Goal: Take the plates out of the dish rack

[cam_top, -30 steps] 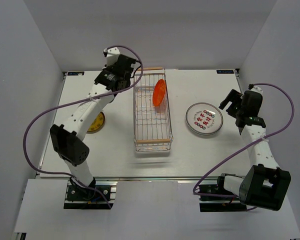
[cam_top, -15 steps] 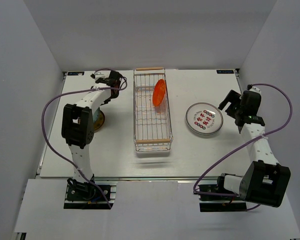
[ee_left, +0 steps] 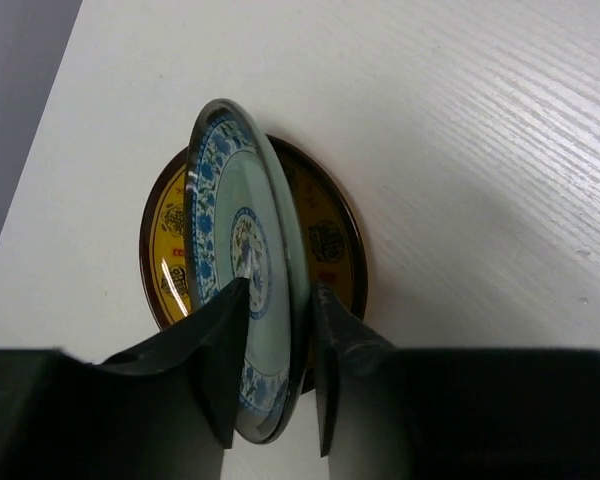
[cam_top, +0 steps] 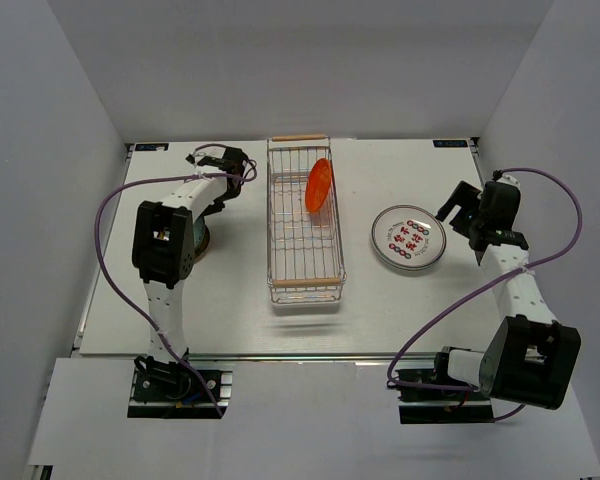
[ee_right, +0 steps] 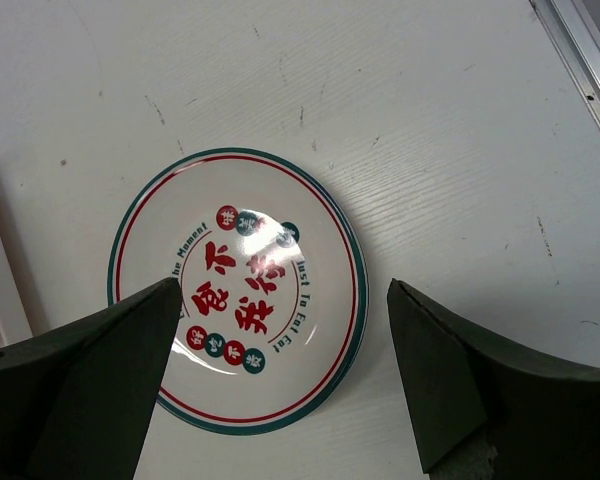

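A white worktop (cam_top: 400, 310) sits boxed in by pale grey walls (cam_top: 310, 70), with the dish rack (cam_top: 305, 262) at its middle. One orange plate (cam_top: 319, 185) stands on edge in the rack; I see no other plate in it.

To the right, a teal-rimmed plate (ee_right: 238, 290) lies flat on the worktop, and the right gripper (ee_right: 285, 300) hovers above it, spread wide and empty.

To the left, a yellow plate (ee_left: 330, 240) lies flat. A blue-patterned plate (ee_left: 245, 290) stands on edge over it, with the left gripper (ee_left: 278, 290) close on both sides of its rim. Whether it pinches, I cannot tell.

I judge the job nearly done: this plate needs laying down, then the orange one unloading.
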`<action>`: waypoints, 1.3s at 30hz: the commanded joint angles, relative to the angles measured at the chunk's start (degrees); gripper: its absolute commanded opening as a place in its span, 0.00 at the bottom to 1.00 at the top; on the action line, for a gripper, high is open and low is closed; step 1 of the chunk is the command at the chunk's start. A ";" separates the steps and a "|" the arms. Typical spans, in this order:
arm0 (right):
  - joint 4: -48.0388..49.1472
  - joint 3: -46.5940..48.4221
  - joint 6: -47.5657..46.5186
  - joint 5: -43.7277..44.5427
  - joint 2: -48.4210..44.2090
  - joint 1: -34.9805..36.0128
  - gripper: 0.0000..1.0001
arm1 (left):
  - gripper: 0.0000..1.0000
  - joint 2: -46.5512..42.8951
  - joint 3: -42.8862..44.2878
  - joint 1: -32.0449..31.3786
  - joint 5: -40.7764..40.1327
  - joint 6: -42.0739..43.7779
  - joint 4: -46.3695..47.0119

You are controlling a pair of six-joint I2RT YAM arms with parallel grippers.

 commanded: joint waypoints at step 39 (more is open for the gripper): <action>-4.37 3.09 0.71 4.57 2.05 -0.19 0.89 | 0.98 -3.53 27.27 -15.53 56.67 20.98 17.56</action>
